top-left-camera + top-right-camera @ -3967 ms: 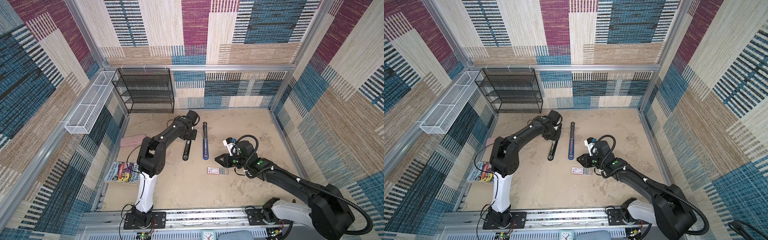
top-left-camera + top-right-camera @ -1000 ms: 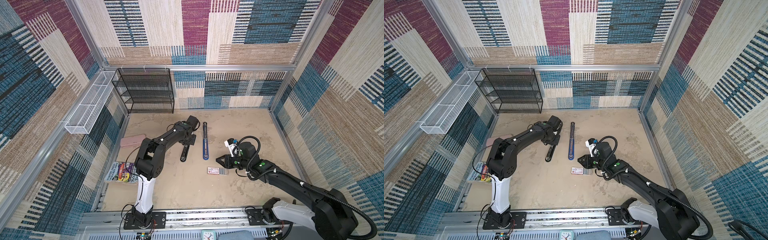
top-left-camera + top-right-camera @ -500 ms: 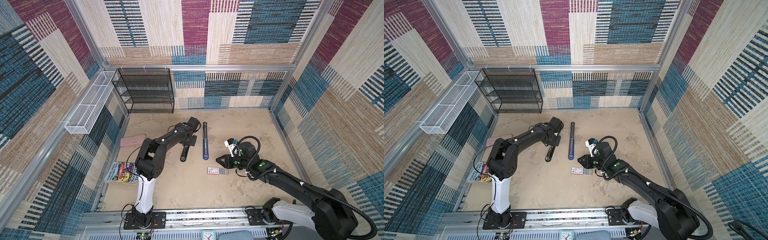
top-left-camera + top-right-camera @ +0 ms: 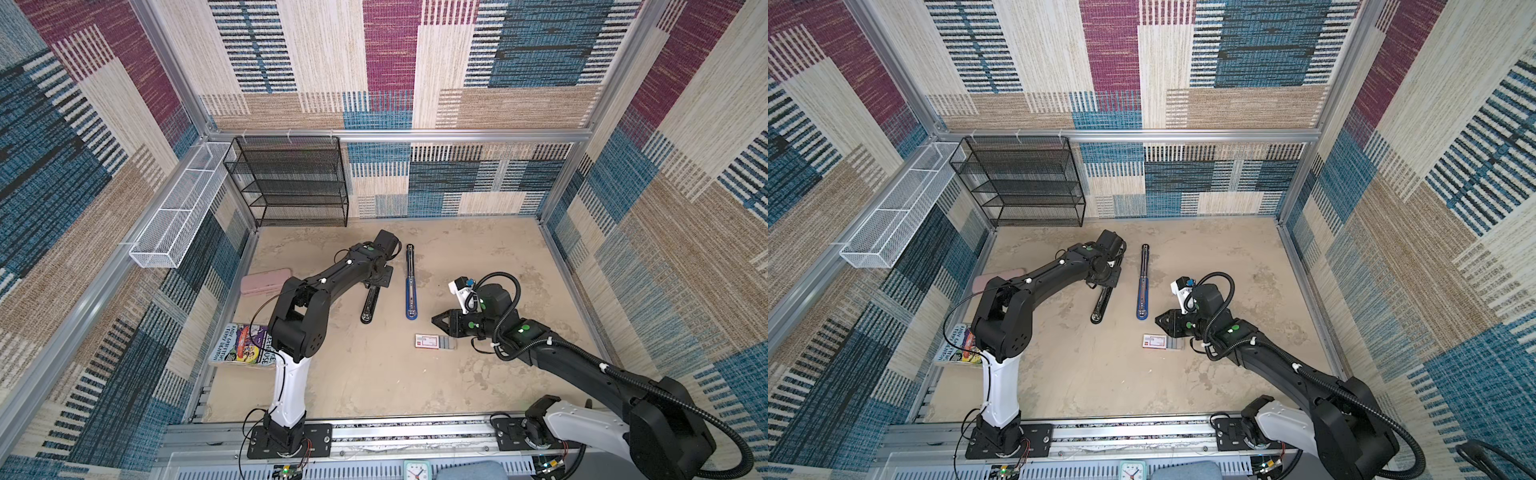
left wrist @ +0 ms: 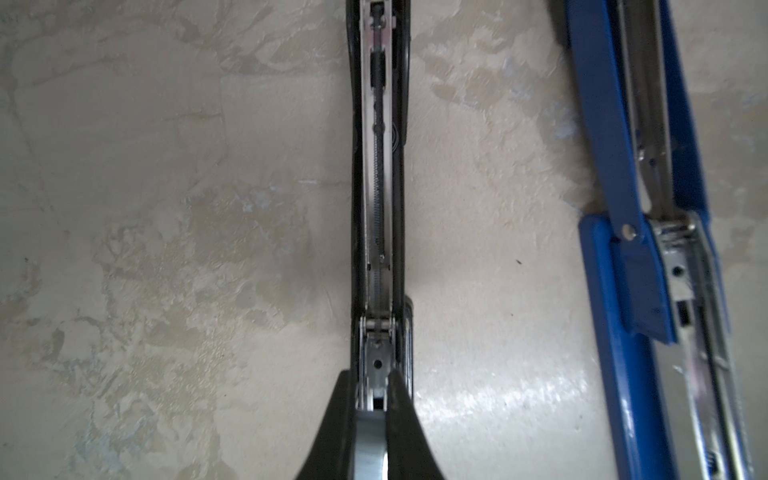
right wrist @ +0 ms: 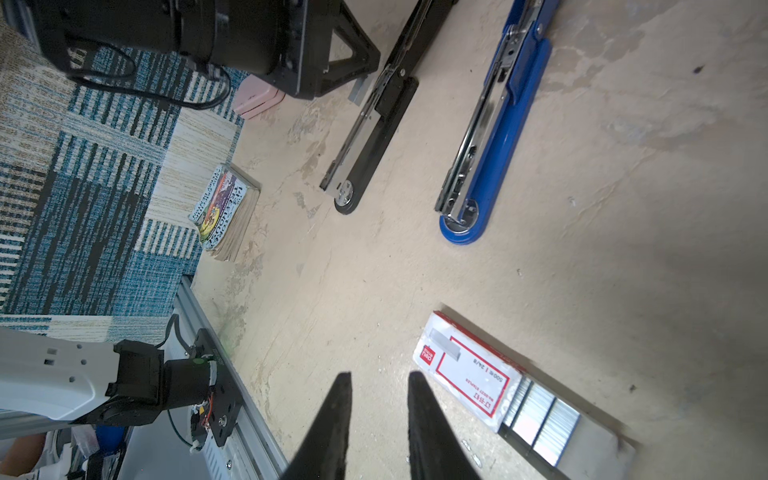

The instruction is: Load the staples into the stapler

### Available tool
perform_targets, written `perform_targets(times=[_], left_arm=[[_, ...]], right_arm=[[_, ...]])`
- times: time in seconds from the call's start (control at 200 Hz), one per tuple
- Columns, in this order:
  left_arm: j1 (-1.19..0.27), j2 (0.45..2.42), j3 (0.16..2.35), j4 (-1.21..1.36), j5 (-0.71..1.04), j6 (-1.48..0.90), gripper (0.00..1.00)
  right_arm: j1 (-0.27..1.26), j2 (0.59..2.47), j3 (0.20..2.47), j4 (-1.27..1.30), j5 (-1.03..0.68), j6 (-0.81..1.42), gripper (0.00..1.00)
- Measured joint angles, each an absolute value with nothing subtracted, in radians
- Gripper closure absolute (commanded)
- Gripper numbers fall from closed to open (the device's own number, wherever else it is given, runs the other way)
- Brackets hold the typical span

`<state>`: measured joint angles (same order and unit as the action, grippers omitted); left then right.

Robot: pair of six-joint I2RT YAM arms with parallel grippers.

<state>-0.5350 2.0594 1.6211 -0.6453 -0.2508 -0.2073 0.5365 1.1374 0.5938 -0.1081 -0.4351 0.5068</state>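
staple box (image 6: 469,374): "deli", "24/6", "STAPLES" (upside down) | book (image 4: 243,345): "TERRY DENTON"

Left arm (image 4: 299,320) showing matte black joints over a white lower link, right arm (image 4: 582,365) wearing the same colours, green dots (image 4: 523,327) marking both, ribbed black hose (image 4: 518,291) looping along the right one, small white ties (image 4: 601,366) possibly cinching it.

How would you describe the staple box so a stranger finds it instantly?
On the sandy table, a black stapler and a blue stapler lie open side by side. Just nearer the arms' bases than the blue one's round end sits the staple box: small, flat, white, red-bordered label, grey staples poking out.
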Motion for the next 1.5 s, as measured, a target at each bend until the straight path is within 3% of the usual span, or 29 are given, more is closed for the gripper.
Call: perform_targets(times=[0.346,1.502], left_arm=[[-0.537,1.952,1.478,-0.480,-0.281,-0.217,0.99],[-0.540,2.008,1.449,-0.406,-0.259,-0.263,1.00]], right_arm=[[0.537,1.145,0.594,-0.109,-0.435,0.507,0.72],[0.537,1.118,0.584,-0.110,-0.434,0.507,0.73]])
